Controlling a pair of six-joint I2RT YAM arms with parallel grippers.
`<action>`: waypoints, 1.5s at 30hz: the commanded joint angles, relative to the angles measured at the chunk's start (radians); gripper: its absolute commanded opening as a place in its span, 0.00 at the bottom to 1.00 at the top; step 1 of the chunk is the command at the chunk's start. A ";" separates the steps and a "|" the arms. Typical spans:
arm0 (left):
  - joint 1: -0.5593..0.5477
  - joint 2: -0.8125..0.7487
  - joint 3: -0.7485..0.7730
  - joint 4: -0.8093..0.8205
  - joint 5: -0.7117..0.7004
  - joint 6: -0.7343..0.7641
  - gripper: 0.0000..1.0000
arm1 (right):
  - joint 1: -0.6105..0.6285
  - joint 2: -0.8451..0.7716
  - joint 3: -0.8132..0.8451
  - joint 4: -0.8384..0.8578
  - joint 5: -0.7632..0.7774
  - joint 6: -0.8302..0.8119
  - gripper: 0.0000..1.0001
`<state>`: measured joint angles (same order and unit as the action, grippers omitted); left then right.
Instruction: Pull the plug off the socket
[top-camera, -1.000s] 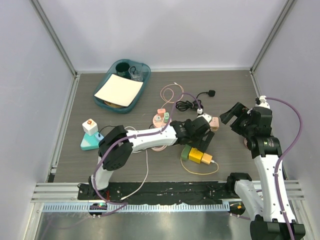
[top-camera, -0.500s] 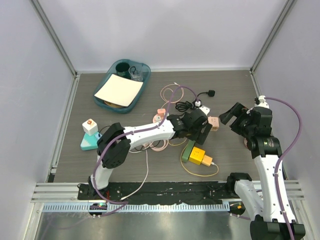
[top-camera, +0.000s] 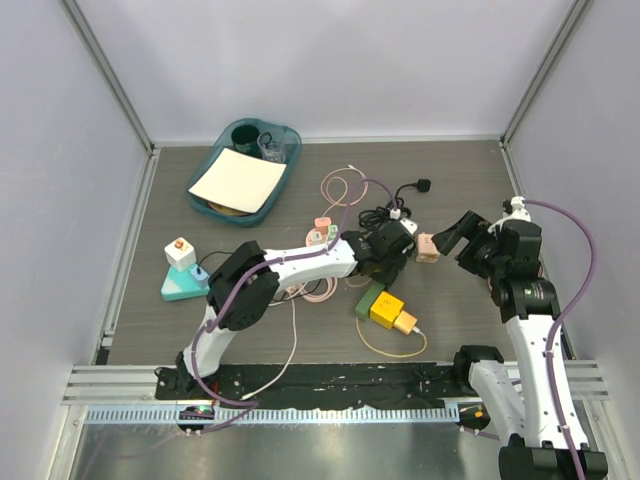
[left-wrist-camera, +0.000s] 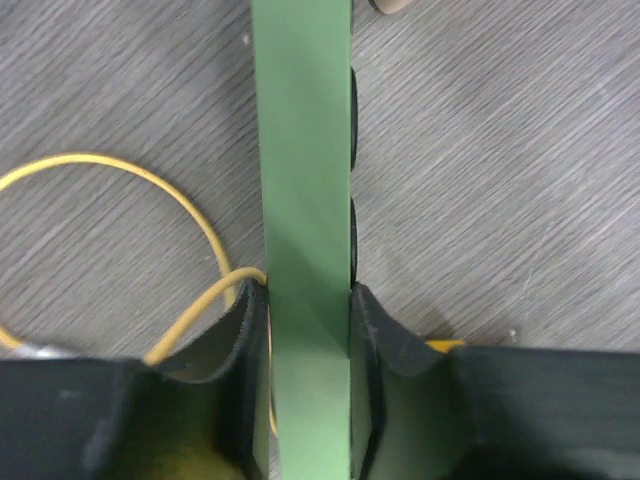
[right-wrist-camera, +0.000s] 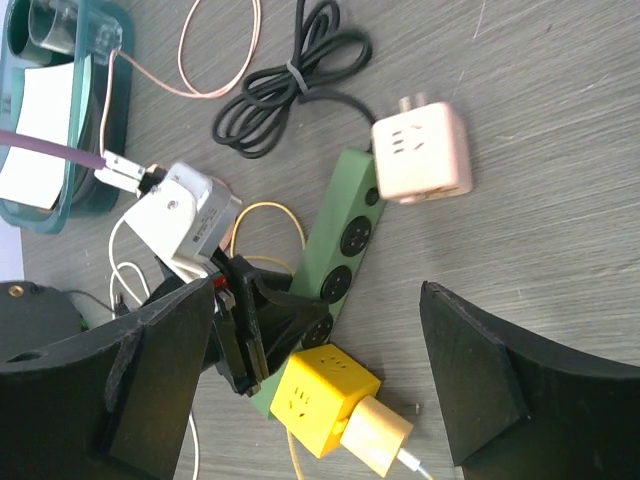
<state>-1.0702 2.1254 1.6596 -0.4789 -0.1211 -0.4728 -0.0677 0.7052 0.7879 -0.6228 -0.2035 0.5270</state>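
— Position of the socket (left-wrist-camera: 300, 150)?
— Flat on the table (top-camera: 460, 170), mid-field, running obliquely away from the arm bases. Pinched edgewise by the left gripper (left-wrist-camera: 308, 300), one pad pressed against each long side.

— And of the plug (right-wrist-camera: 322, 398)?
— Seated on the socket's near end, just beside that grip; not yet pulled off. Cream charger (right-wrist-camera: 378, 435) stuck into its side; yellow cable (left-wrist-camera: 100, 157) looping over the table alongside.

— State of the right gripper (right-wrist-camera: 318, 295)?
— Spread wide, grasping nothing. Poised to the right of the socket, apart from it.

— Other items nearby?
— Pink cube (right-wrist-camera: 420, 150) by the socket's far end. Coiled black cord (right-wrist-camera: 290, 80) just beyond that. Teal tray (top-camera: 296, 140) at the far left, well apart, holding a pale sheet.
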 joint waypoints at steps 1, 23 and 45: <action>0.041 -0.035 0.003 0.059 0.089 0.010 0.13 | -0.004 -0.038 -0.056 0.041 -0.118 -0.013 0.89; 0.240 -0.111 -0.167 0.359 0.586 -0.082 0.00 | 0.006 -0.050 -0.394 0.063 -0.513 0.073 0.77; 0.231 -0.157 -0.139 0.249 0.376 0.040 0.00 | 0.200 0.065 -0.455 0.291 -0.447 0.229 0.15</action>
<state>-0.8356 2.0735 1.4822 -0.2516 0.3504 -0.4934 0.1272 0.7868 0.3271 -0.3840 -0.6701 0.7403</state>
